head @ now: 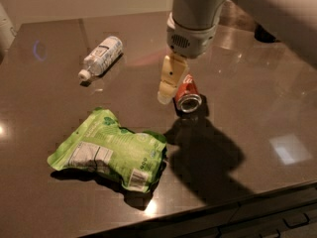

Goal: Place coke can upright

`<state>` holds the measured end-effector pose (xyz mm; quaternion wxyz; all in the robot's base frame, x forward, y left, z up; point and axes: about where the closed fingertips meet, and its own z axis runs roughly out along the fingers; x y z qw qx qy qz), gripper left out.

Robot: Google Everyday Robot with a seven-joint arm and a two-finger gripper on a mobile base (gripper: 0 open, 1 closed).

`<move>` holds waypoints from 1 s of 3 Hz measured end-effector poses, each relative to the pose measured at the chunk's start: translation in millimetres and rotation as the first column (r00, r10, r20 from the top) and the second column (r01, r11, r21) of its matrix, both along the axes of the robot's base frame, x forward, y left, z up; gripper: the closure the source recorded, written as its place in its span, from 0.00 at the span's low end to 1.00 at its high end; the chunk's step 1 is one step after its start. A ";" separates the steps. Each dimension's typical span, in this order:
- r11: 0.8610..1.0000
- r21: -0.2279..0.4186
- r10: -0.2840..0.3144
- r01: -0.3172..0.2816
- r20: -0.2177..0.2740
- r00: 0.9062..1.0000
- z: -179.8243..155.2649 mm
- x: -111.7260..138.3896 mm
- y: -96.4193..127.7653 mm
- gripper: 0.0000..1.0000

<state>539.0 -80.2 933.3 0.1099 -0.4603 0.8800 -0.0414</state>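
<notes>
The gripper [170,86], its spread impossible to tell, hangs touching-close beside the toppled coke can [187,94], which a sideways nudge could roll away.

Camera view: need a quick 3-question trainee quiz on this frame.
1. True or false: the can stands upright.
2. The gripper is: A) close beside the can; B) raised far away from it; C) out of view.
3. Fill in: the bottle lies on its ____.
Key: 1 false, the can lies on its side; 2 A; 3 side.
</notes>
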 end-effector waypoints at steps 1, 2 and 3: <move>0.997 0.018 -0.069 0.070 -0.018 0.997 -11.3 22.6 5.8 0.00; 0.986 0.046 -0.158 0.158 -0.017 0.987 -22.7 44.8 4.7 0.00; 0.964 0.061 -0.258 0.257 0.001 0.966 -24.8 64.9 -5.5 0.00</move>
